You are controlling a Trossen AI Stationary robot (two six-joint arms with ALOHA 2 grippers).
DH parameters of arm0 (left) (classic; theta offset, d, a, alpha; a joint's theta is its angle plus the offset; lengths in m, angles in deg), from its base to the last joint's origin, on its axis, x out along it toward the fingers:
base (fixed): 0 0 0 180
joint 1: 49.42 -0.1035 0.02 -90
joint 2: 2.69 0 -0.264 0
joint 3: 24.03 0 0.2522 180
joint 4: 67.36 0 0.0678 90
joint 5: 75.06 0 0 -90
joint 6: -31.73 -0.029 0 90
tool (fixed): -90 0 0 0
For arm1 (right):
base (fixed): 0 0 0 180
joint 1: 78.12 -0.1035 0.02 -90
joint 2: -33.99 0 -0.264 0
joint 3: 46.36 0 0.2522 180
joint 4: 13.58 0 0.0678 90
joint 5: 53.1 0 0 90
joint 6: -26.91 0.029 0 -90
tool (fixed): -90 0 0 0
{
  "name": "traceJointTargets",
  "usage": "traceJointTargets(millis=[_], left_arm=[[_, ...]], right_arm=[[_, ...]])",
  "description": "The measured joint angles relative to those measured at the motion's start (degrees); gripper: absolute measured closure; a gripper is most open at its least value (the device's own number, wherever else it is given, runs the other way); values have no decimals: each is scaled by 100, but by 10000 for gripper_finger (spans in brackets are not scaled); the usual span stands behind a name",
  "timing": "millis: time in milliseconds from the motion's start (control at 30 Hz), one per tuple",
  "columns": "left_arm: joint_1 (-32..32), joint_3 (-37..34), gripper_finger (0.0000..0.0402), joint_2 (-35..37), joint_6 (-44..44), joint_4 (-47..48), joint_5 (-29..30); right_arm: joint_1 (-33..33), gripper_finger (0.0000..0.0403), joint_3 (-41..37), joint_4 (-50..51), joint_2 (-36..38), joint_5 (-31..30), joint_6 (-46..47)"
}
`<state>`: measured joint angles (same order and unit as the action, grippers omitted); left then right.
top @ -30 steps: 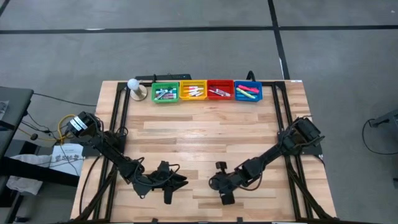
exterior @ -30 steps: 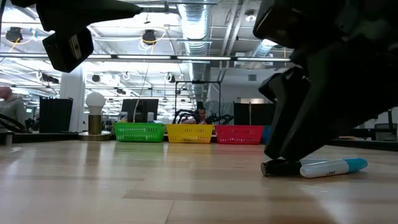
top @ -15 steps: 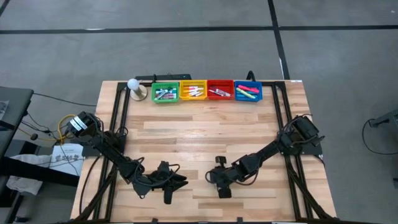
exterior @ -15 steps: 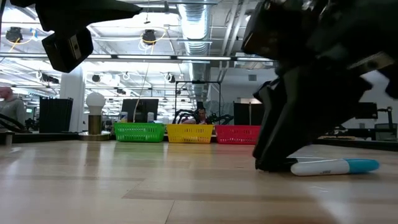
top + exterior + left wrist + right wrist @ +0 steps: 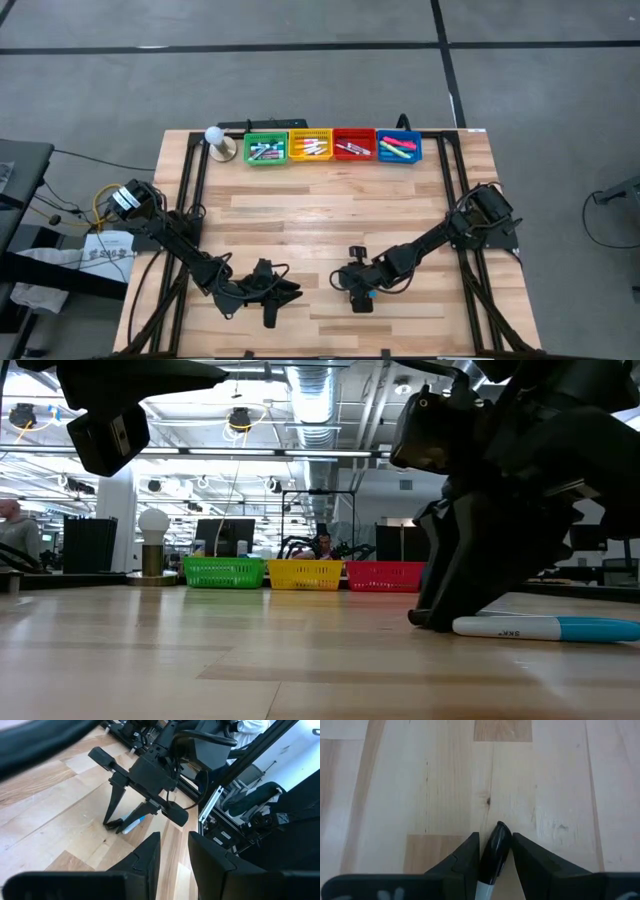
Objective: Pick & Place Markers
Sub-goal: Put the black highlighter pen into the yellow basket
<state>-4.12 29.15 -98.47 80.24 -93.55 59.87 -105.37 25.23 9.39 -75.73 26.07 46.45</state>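
Two markers (image 5: 540, 628) with white barrels, one with a black cap and one with a blue cap, lie flat on the wooden table near its front. They also show in the left wrist view (image 5: 134, 823) and as a blue spot in the high view (image 5: 371, 294). My right gripper (image 5: 358, 290) stands over the black-capped one, fingers down and shut on it (image 5: 495, 837). My left gripper (image 5: 266, 292) hovers over the front left of the table, open by a narrow gap (image 5: 174, 840) and empty. My right gripper pinches the marker's black-capped end (image 5: 496, 840) between its two fingers. The fingers (image 5: 432, 610) come from above, slanting down, and meet the cap just above the wood. The marker lies level along the table, the other marker's blue cap (image 5: 600, 628) pointing away from the fingers.
Four small bins stand in a row at the table's far edge: green (image 5: 265, 150), yellow (image 5: 311, 147), red (image 5: 354, 147) and blue (image 5: 399, 148), each with markers inside. A white ball on a stand (image 5: 214, 137) is left of them. Bare wood lies between bins and grippers.
My right gripper has gone a little toward the table's far edge, with the marker's black-capped end between its fingers. The marker has slid along the wood with it and stays flat on the table. My left arm has kept still.
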Motion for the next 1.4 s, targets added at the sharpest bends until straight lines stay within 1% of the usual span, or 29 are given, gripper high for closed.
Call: traceJointTargets(millis=[167,433,600,767,833,900,933,1000,1033,1067,1133,1167,1200,1267,1300,1367,1400], left_arm=[[0,0,302,0,0,0,0],[7,0,302,-2,-4,0,-2],[7,0,302,0,-2,0,-2],[31,0,302,0,177,0,3],[9,0,302,0,503,-7,209],[-15,0,302,0,891,-19,258],[-12,0,302,1,1036,-22,202],[32,0,302,11,1421,-31,-114],[51,0,302,11,1746,-42,-249],[79,0,302,13,2250,-40,-292],[141,0,302,13,2978,-39,-33],[166,0,302,13,3074,-40,144],[191,0,302,13,3014,-39,273],[210,0,302,13,2626,-34,304],[202,0,302,17,2347,21,225],[102,0,302,24,1397,288,-110],[55,-6,302,43,1124,414,-187]], right_arm=[[-2,310,-8,46,-2,-81,26],[11,377,-17,93,0,-136,459],[13,377,-19,90,12,-139,472],[37,358,156,184,-6,-103,600],[43,359,236,213,-20,-62,600],[60,366,326,263,-34,-3,577],[78,371,361,279,-34,73,518],[128,378,425,254,-34,215,459],[150,378,443,230,-34,243,461],[168,378,447,226,-34,247,458],[192,374,447,230,-34,241,460],[199,369,447,230,-34,235,459],[199,364,447,232,-34,232,458],[195,359,447,264,-34,231,463],[189,359,447,269,-34,231,491],[188,362,447,257,-32,232,594],[188,365,449,242,-32,234,625]])
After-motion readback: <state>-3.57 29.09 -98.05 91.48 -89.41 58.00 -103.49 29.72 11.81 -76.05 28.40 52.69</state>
